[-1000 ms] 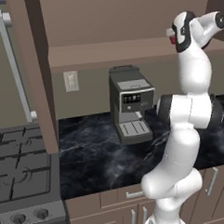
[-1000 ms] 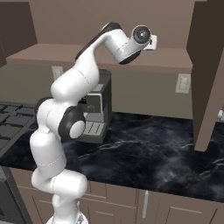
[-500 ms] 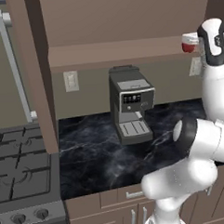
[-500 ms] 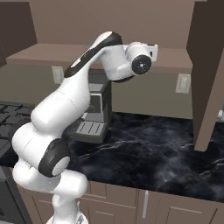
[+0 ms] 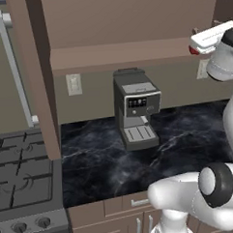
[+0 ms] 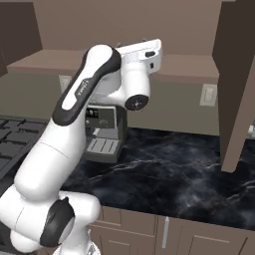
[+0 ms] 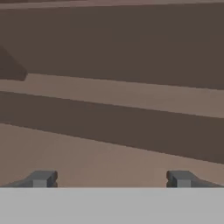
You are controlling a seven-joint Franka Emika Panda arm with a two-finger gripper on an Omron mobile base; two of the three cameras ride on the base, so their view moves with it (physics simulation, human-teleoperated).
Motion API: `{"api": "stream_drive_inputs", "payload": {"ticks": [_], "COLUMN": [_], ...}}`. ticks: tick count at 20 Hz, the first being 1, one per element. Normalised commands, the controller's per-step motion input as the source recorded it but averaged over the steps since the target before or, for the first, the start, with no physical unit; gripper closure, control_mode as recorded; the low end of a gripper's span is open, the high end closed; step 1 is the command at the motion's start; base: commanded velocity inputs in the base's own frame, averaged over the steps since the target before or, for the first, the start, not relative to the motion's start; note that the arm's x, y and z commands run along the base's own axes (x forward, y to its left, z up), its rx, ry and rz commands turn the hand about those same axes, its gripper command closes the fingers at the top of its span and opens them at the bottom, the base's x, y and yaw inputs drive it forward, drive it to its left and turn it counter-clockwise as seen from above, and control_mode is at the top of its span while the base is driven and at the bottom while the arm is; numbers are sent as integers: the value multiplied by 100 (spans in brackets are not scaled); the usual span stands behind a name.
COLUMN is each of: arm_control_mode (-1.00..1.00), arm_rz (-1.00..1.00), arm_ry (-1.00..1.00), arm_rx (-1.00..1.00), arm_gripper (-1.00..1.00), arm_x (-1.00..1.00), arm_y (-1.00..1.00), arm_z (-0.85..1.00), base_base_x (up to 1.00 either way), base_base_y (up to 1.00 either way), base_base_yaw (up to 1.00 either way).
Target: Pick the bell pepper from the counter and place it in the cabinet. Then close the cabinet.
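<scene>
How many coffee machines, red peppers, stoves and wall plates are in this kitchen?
coffee machine: 1
bell pepper: 1
stove: 1
wall plates: 2
Total: 5

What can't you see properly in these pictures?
- Bell pepper: left base view, only a red sliver shows behind the robot's white hand.
- Cabinet doors: right base view, cut off by the edges.
- Coffee machine: right base view, partly behind the arm.
</scene>
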Motion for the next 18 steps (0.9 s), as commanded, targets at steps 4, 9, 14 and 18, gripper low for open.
{"api": "stream_drive_inputs", "payload": {"ticks": [4,9,14,18], "arm_control_mode": [-100,-100,-100,-100], "arm_rz": [-1,-9,-9,-1], "arm_ry": [-11,15,38,43], "arm_rx": [-7,0,0,0], "arm_gripper": [-100,-100,-100,-100], "arm_x": [-98,-99,-81,-28], "arm_y": [34,20,13,16], "arm_z": [40,-4,-10,3], "base_base_x": [0,0,0,0], "base_base_y": [0,0,0,0], "base_base_yaw": [0,0,0,0]}}
